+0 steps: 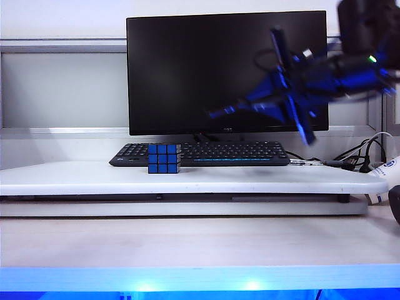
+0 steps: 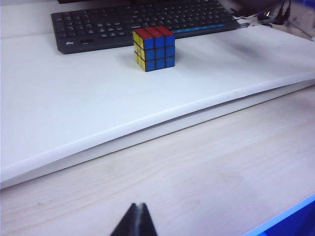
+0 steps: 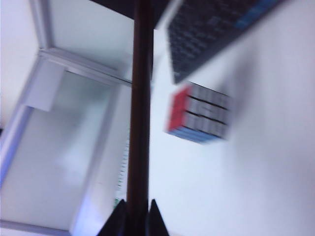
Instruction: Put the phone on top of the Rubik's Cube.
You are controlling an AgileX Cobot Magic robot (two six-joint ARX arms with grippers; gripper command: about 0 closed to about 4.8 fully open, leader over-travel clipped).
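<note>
Right gripper [image 3: 134, 216] high over the keyboard's [image 1: 244, 152] right end, clamped on the phone [image 3: 139, 98], held edge-on, well apart from the Rubik's Cube [image 1: 164, 158] on the white board [image 1: 75, 178], lower left. Left gripper [image 2: 134, 222] closed, empty, low over the desk [image 2: 221, 172].

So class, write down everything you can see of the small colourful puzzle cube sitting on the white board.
The small black-framed Rubik's Cube shows three-by-three stickers: a blue face, a yellow face and a red top. It looks like glossy plastic, solved on the sides visible. It stands upright and square on the white raised board, just in front of the black keyboard. Only the board touches it for certain; nothing lies on top. Both grippers are away from it.
</note>
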